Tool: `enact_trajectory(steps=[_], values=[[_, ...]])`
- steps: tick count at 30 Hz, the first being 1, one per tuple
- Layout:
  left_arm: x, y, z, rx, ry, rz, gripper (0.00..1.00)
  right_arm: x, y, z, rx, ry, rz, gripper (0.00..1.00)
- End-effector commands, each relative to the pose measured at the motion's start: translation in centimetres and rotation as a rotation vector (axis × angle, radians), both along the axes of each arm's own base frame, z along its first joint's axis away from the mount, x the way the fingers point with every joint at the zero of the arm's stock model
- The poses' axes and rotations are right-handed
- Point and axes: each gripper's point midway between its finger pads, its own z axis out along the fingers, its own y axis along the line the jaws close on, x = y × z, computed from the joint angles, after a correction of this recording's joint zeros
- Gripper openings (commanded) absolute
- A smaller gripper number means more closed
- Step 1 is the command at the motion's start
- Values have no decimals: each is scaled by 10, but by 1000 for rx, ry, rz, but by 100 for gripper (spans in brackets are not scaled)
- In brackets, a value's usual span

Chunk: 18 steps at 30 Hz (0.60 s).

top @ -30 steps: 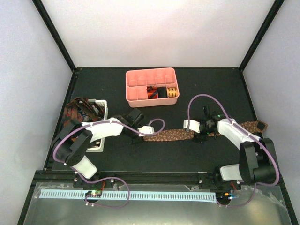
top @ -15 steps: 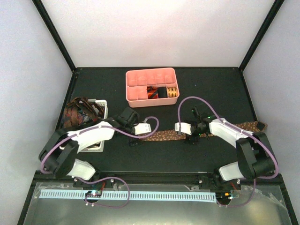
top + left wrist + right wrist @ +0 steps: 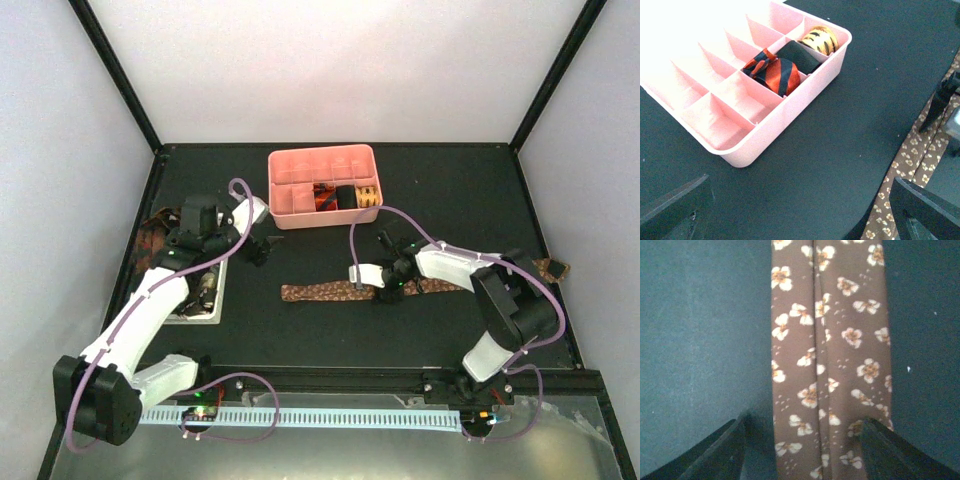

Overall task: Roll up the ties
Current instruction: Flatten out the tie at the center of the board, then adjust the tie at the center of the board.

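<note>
Across the middle of the black table (image 3: pixel 460 190), the brown tie (image 3: pixel 320 292) is lying flat and unrolled, running from left of centre out toward the right edge. The right gripper (image 3: pixel 385 288) is standing over this tie partway along its length. In the right wrist view, the printed fabric (image 3: pixel 830 340) is passing lengthwise between the fingers (image 3: pixel 720 450), which are spread to either side of it. The left finger is standing clear of the fabric edge; the right finger is sitting at the opposite edge. The tie is resting on the table, not pinched.

The left gripper (image 3: pixel 262 250) is hovering well apart from the brown tie, just beside the near left corner of the pink tray (image 3: pixel 285 205). Its fingers (image 3: pixel 675 210) are spread wide and holding nothing.

Three compartments along the tray's near side are holding rolled ties: a red-orange and black striped tie (image 3: pixel 775 70), a black tie (image 3: pixel 797 55) and a gold tie (image 3: pixel 822 39). The white basket (image 3: pixel 212 312) is sitting at the table's left edge, with loose ties (image 3: pixel 160 228) hanging over its far end.

Pale walls (image 3: pixel 330 70) and black frame posts (image 3: pixel 115 75) are enclosing the table.
</note>
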Motion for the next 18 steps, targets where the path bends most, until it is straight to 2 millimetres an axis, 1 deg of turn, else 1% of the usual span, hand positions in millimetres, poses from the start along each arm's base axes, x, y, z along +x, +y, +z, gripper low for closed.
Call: enact_trajectory(steps=[1,2,3,4,5,7,8,9,10,11,13,14,16,17,18], values=[[4,-2,31,-86,-35,0,99,6,4,-7,-33,-18,-3,57],[7,3,27,-61,-36,25,99,7,5,-7,-35,-24,-7,54],[6,4,23,-40,-32,16,99,8,5,-7,-37,-29,-12,52],[-1,0,18,-16,-15,-36,99,11,6,-7,-36,-43,-22,45],[-11,-4,14,9,2,-104,99,14,6,-6,-38,-60,-35,40],[-25,-12,4,28,-12,-216,99,22,5,-5,-45,-97,-62,35],[-29,-13,-2,46,-32,-240,99,26,4,-5,-48,-113,-71,29],[-32,-14,-14,82,-32,-250,99,30,4,-4,-51,-130,-81,24],[-37,-16,-24,118,-26,-279,99,32,4,-4,-54,-139,-89,21],[-42,-18,-36,149,-11,-308,99,33,3,-4,-56,-144,-92,21],[-54,-20,-61,212,32,-359,98,32,4,-2,-51,-138,-92,24],[-58,-21,-73,247,48,-373,97,30,4,0,-45,-131,-86,31],[-67,-24,-93,311,80,-412,95,23,7,8,-21,-114,-77,56],[-69,-25,-102,347,93,-419,94,20,7,12,-10,-107,-70,64],[-72,-27,-110,378,104,-434,94,16,8,16,2,-101,-64,68]])
